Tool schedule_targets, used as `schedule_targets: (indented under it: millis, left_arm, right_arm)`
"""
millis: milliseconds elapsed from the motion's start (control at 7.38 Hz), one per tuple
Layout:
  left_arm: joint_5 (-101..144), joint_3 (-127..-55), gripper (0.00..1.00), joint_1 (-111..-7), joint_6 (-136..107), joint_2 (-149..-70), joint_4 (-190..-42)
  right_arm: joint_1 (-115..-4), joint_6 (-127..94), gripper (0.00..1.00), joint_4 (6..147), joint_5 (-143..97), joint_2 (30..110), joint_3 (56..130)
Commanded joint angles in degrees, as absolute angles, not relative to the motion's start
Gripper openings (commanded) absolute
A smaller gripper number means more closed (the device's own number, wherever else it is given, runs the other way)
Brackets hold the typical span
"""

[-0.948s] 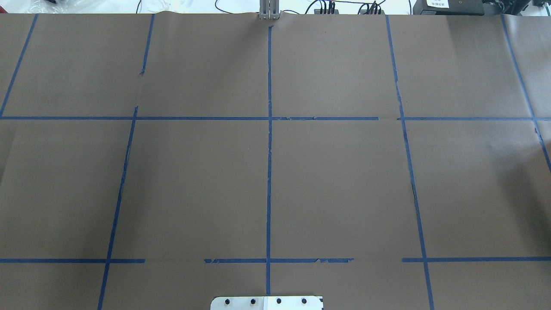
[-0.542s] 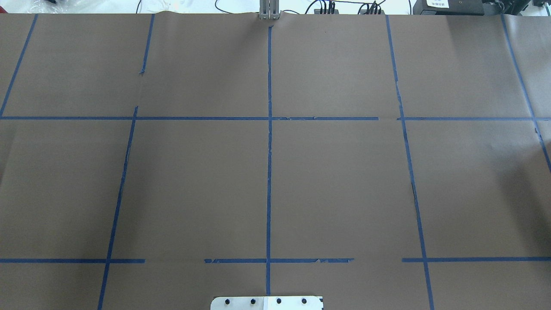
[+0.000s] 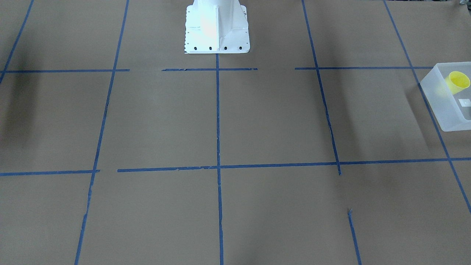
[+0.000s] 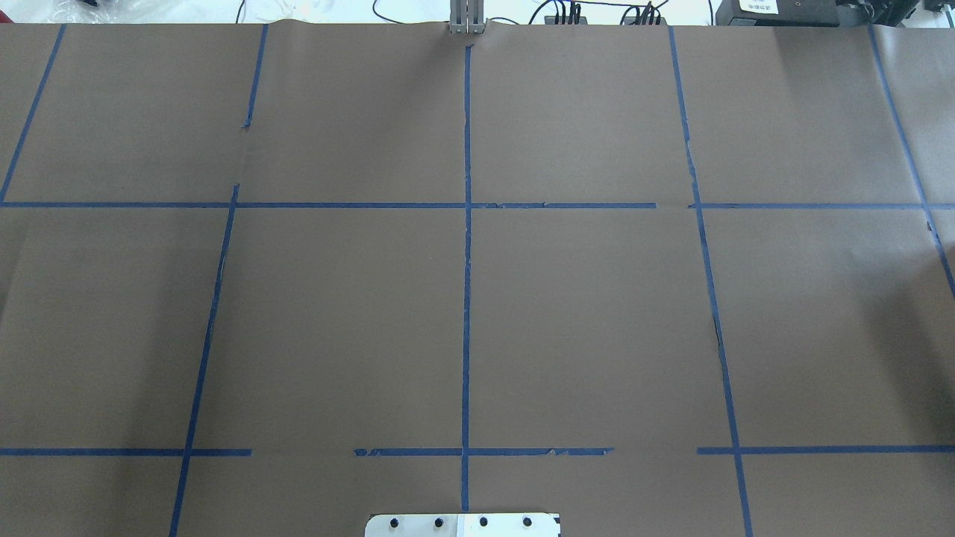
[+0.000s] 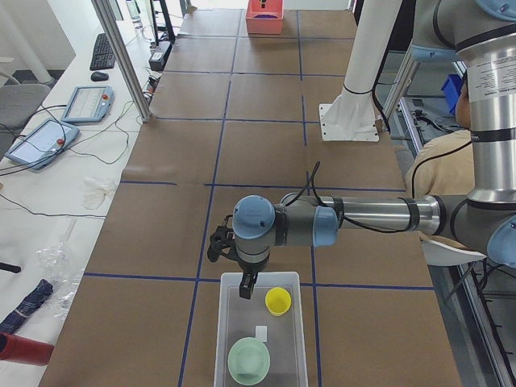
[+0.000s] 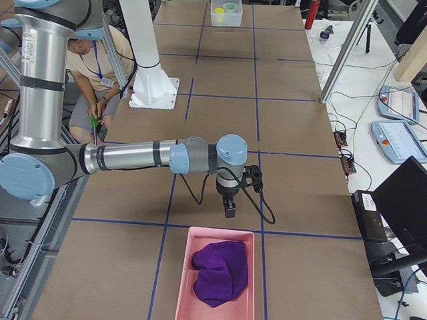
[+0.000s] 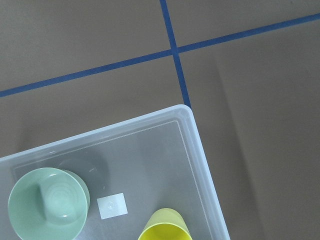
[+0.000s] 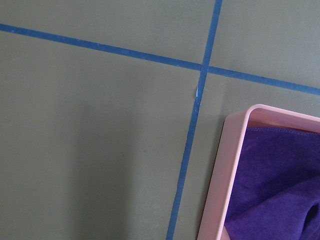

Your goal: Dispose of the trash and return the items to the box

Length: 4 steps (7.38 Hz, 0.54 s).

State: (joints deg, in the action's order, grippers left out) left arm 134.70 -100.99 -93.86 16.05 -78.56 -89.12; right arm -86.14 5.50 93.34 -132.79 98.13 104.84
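The small yellow cup [image 3: 458, 81] lies inside the frosted white box [image 3: 428, 79] at the table's end on my left. Both show in the exterior left view, the cup [image 5: 278, 301] and the box [image 5: 226, 322], and in the left wrist view, the cup [image 7: 165, 227] and the box [image 7: 200, 150]. My left gripper [image 5: 248, 287] hangs over the box's inner end, beside the cup and apart from it. I cannot tell if it is open or shut. My right gripper [image 6: 230, 212] hangs just before a pink bin [image 6: 181, 287]. I cannot tell its state either.
A pale green bowl [image 7: 47, 202] sits upright in the box next to a small white label [image 7: 111, 206]. The pink bin holds a purple cloth [image 8: 270, 180]. The white robot base [image 3: 217, 25] stands mid-table. A person [image 5: 439, 165] sits behind the robot.
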Motion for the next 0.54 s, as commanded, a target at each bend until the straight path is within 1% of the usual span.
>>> schedule_targets:
  millis: [0, 406]
  left_arm:
    - [134.39, -100.19, 1.00, -94.04, 16.08, -78.58, -89.47]
    - [134.82, -101.69, 1.00, -94.31, 16.08, -77.96, -89.30]
  right_arm:
    - [-86.13, 5.54, 1.00, 93.34, -132.72, 98.17, 104.68]
    - [-86.13, 5.54, 1.00, 93.34, -132.71, 98.26, 104.24]
